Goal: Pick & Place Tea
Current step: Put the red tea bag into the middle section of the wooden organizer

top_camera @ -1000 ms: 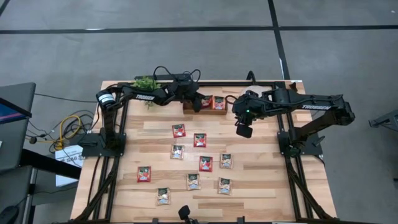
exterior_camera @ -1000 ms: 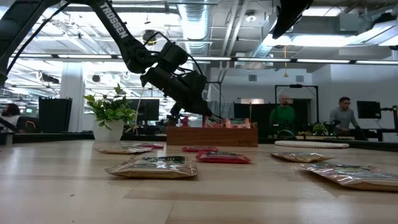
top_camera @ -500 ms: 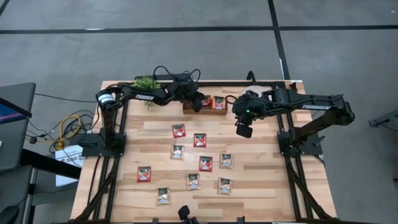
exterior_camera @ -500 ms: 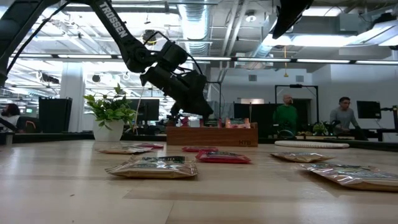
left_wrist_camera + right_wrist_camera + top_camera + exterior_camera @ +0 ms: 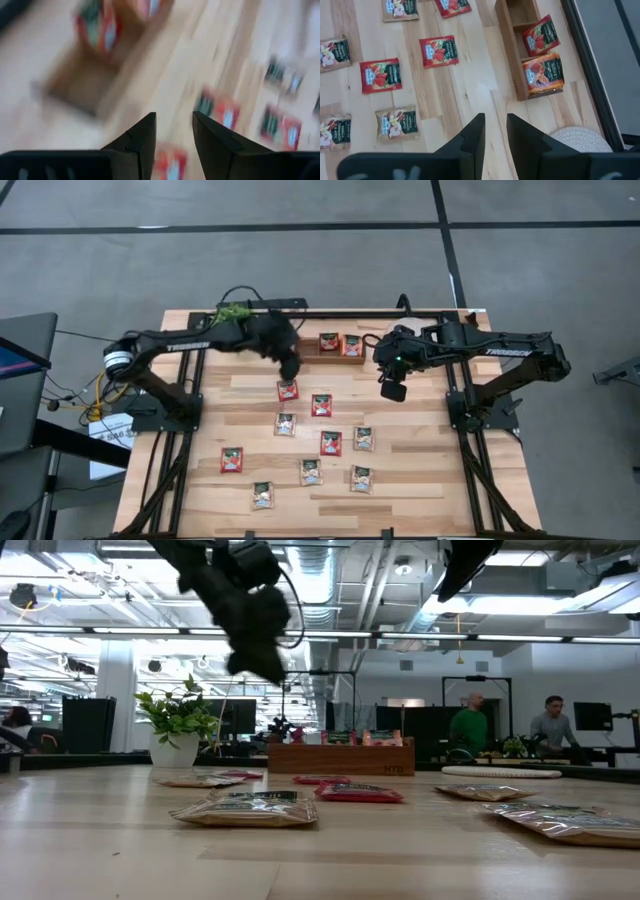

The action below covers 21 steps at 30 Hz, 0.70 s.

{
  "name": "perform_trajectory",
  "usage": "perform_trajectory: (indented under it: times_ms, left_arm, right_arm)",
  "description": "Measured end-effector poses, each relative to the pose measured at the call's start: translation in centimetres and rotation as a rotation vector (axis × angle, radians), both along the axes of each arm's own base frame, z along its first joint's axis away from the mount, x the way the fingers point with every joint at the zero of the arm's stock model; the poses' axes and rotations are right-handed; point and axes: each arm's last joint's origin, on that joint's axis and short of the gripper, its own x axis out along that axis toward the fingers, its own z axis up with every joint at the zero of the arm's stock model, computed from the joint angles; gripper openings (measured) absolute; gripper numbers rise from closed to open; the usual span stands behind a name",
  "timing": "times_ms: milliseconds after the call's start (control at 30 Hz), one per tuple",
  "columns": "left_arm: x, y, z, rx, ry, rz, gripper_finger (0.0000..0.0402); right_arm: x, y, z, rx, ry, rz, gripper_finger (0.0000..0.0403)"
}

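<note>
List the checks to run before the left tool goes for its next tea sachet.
1. Left tool empty, fingers apart: ok.
2. Left tool centred over the nearest red sachet: cannot tell.
3. That sachet lies flat, apart from its neighbours: ok.
4. Wooden tray has a free compartment: ok.
5. Right tool hangs beside the tray, empty, away from that sachet: ok.
</note>
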Motion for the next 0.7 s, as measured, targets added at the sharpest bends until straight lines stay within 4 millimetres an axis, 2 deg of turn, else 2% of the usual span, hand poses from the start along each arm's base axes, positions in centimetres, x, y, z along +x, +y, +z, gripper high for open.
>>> perform_trajectory:
  times_ms: [133, 233, 400, 700]
  left_arm:
    - [-0.5, -1.9, -1.3, 0.012, 0.198, 0.056, 0.0119]
    - [-0.1, -2.4, -2.6, 0.071, 0.263, 0.095, 0.0119]
    - [0.5, -1.6, -4.6, 0.118, 0.349, 0.135, 0.0119]
    - [1.2, -0.9, -7.9, 0.052, 0.448, -0.073, 0.0119]
  right_arm:
    - [0.1, 0.0, 0.1, 0.000, -0.016, 0.005, 0.0072]
    - [0.2, 0.0, 0.1, 0.001, -0.027, 0.007, 0.0072]
    - [0.2, 0.2, 0.1, 0.004, -0.027, 0.015, 0.0072]
    - [0.2, 0.2, 0.1, 0.004, -0.028, 0.014, 0.0072]
